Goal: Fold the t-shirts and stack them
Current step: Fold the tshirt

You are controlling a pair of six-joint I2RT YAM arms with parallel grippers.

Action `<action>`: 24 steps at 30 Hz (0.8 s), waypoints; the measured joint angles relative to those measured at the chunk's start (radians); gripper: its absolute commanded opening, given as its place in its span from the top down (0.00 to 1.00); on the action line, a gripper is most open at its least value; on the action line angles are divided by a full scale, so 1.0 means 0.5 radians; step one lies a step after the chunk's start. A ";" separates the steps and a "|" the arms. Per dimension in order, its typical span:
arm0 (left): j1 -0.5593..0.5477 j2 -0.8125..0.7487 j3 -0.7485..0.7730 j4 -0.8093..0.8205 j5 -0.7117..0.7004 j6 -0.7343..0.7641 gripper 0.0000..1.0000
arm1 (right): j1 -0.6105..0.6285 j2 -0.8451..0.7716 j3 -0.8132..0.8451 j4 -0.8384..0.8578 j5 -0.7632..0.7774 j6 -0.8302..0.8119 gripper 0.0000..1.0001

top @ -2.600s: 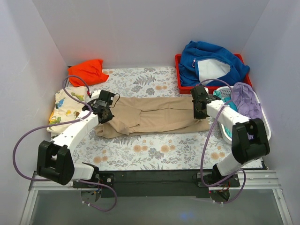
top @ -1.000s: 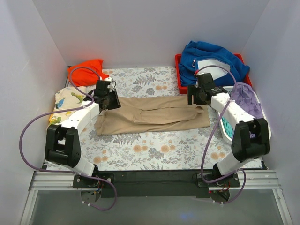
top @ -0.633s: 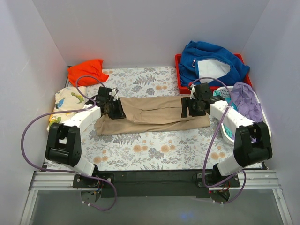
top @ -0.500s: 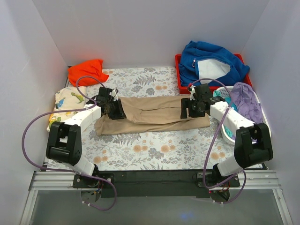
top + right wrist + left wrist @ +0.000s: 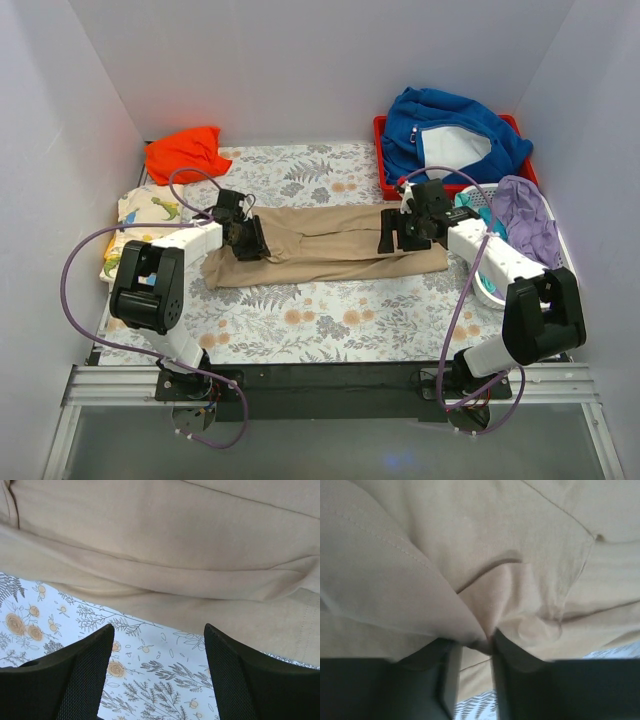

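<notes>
The tan t-shirt (image 5: 325, 245) lies folded into a long strip across the middle of the table. My left gripper (image 5: 250, 240) is low on its left end. In the left wrist view its jaws (image 5: 474, 647) stand parted, a ridge of tan cloth (image 5: 485, 595) bunched over the tips. My right gripper (image 5: 395, 230) hovers over the shirt's right end, open, with only the table cover between its fingers (image 5: 65, 675). The tan shirt's near edge (image 5: 165, 600) lies just beyond them. The orange t-shirt (image 5: 185, 152) is crumpled at the back left. The dinosaur-print t-shirt (image 5: 140, 225) lies at the left edge.
A red bin (image 5: 380, 160) at the back right holds a bulky blue fleece (image 5: 450, 135). A white basket (image 5: 485, 290) with purple cloth (image 5: 525, 215) stands by the right wall. White walls close in three sides. The floral table cover (image 5: 330, 320) shows in front of the shirt.
The left gripper has come down onto the tan shirt's left end, and the right has risen a little. The left jaws, nearly shut a little earlier, have parted. The right jaws have opened.
</notes>
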 measured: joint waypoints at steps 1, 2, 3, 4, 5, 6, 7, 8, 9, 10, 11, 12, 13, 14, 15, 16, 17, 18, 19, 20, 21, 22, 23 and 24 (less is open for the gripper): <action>0.001 0.000 0.005 0.002 -0.011 -0.015 0.88 | 0.005 -0.002 -0.005 0.004 0.000 0.001 0.23; 0.001 0.000 0.014 0.002 -0.021 -0.014 0.95 | 0.008 -0.005 -0.015 0.011 -0.001 0.002 0.23; 0.000 0.000 0.027 0.003 -0.029 -0.011 1.00 | 0.014 -0.010 -0.031 0.018 -0.002 0.002 0.23; 0.000 -0.001 0.038 0.006 -0.034 -0.011 1.00 | 0.017 -0.012 -0.047 0.021 -0.004 0.005 0.23; 0.000 -0.002 0.050 0.008 -0.039 -0.011 1.00 | 0.019 -0.014 -0.060 0.027 -0.006 0.007 0.23; 0.000 -0.002 0.063 0.011 -0.045 -0.010 1.00 | 0.021 -0.014 -0.075 0.027 -0.009 0.007 0.23; -0.001 -0.003 0.075 0.014 -0.054 -0.011 1.00 | 0.022 -0.014 -0.087 0.030 -0.022 0.006 0.23; -0.001 -0.005 0.086 0.015 -0.068 -0.012 0.99 | 0.025 -0.014 -0.094 0.029 -0.032 0.006 0.23; -0.001 -0.006 0.098 0.014 -0.079 -0.012 0.97 | 0.029 -0.014 -0.101 0.029 -0.042 0.006 0.24; -0.001 -0.006 0.113 0.014 -0.090 -0.011 0.94 | 0.033 -0.014 -0.105 0.029 -0.046 0.006 0.24; -0.001 -0.006 0.127 0.013 -0.097 -0.011 0.92 | 0.034 -0.014 -0.108 0.034 -0.047 0.006 0.24; -0.001 -0.006 0.143 0.011 -0.105 -0.007 0.91 | 0.038 -0.014 -0.115 0.043 -0.048 0.006 0.23; -0.001 -0.006 0.163 0.003 -0.115 -0.005 0.86 | 0.042 -0.014 -0.122 0.045 -0.043 0.007 0.23; -0.002 -0.004 0.187 -0.011 -0.137 0.000 0.78 | 0.043 -0.014 -0.129 0.047 -0.031 0.007 0.23; -0.002 -0.004 0.205 -0.026 -0.162 0.008 0.75 | 0.044 -0.014 -0.132 0.043 -0.023 0.006 0.23; -0.002 -0.004 0.217 -0.037 -0.190 0.008 0.70 | 0.046 -0.014 -0.135 0.043 0.005 0.007 0.23; -0.002 -0.004 0.222 -0.043 -0.212 0.006 0.62 | 0.049 -0.013 -0.137 0.043 0.032 0.007 0.23; -0.002 -0.004 0.223 -0.053 -0.256 0.014 0.59 | 0.050 -0.008 -0.137 0.043 0.080 0.005 0.23; -0.002 -0.004 0.223 -0.072 -0.294 0.021 0.57 | 0.050 -0.002 -0.137 0.043 0.112 0.002 0.23; -0.002 -0.003 0.222 -0.092 -0.325 0.026 0.54 | 0.050 0.013 -0.137 0.043 0.155 -0.002 0.23; -0.002 -0.003 0.221 -0.108 -0.352 0.027 0.53 | 0.050 0.033 -0.137 0.043 0.195 -0.008 0.23; -0.002 -0.003 0.221 -0.121 -0.369 0.028 0.53 | 0.050 0.048 -0.137 0.043 0.226 -0.012 0.22; -0.002 -0.003 0.220 -0.137 -0.387 0.031 0.52 | 0.050 0.064 -0.137 0.043 0.259 -0.018 0.21; -0.002 -0.003 0.218 -0.148 -0.399 0.032 0.52 | 0.050 0.079 -0.134 0.043 0.303 -0.025 0.20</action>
